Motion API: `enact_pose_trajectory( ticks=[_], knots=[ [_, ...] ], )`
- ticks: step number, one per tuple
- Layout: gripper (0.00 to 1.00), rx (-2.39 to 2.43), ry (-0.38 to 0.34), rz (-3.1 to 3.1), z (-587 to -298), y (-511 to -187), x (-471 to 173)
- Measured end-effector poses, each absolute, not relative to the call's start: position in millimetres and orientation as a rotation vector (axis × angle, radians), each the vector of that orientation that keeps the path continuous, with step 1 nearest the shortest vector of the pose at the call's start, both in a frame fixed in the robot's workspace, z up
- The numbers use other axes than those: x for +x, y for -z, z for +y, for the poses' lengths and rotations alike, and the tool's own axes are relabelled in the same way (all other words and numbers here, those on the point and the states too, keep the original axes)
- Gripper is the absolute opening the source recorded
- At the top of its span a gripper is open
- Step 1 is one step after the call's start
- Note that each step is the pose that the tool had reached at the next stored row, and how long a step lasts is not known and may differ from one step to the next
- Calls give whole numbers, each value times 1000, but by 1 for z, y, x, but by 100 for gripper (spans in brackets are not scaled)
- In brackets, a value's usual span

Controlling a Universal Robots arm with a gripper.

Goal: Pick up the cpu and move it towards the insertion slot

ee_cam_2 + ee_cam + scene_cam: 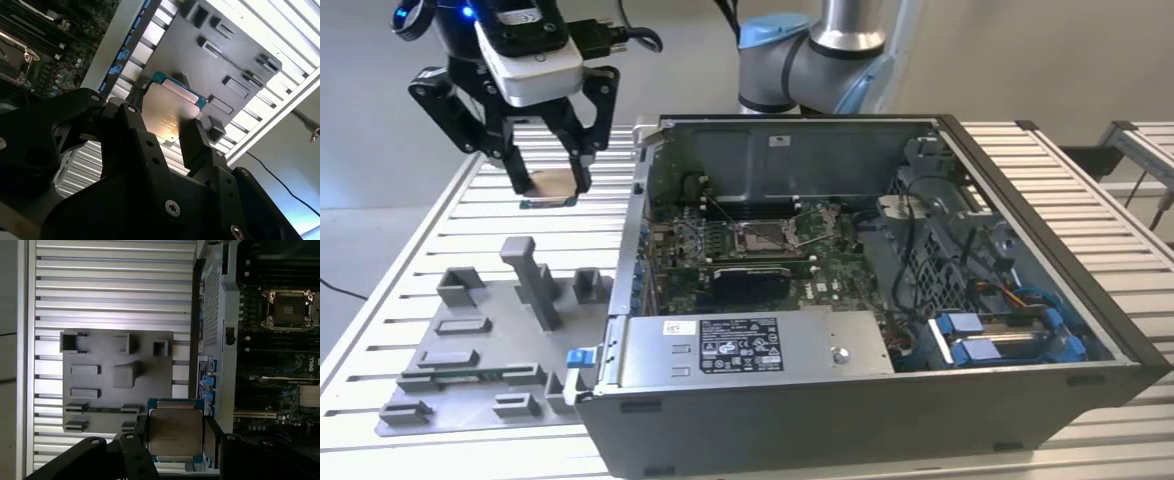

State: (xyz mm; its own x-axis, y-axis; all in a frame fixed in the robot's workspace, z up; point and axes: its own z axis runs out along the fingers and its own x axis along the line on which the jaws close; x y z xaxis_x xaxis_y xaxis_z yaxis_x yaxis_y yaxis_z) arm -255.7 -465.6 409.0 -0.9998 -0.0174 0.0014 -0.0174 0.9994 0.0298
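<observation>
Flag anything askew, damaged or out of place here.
Nothing stands out. The cpu sits square in the gripper, held above the slatted table. The insertion slot inside the open computer case lies uncovered and looks intact.

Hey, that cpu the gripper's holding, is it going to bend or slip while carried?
Probably stiff: the cpu lies flat in the gripper without sagging. Its smooth metallic face suggests it may slip. Thin and gripped at its edges, so likely light but delicate.
</observation>
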Motion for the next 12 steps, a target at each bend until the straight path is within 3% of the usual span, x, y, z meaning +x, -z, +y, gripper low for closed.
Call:
enact_pose_trajectory(
  ticks=[12],
  knots=[
    [0, 28, 47, -3139, -466, -409, -242]
  ],
)
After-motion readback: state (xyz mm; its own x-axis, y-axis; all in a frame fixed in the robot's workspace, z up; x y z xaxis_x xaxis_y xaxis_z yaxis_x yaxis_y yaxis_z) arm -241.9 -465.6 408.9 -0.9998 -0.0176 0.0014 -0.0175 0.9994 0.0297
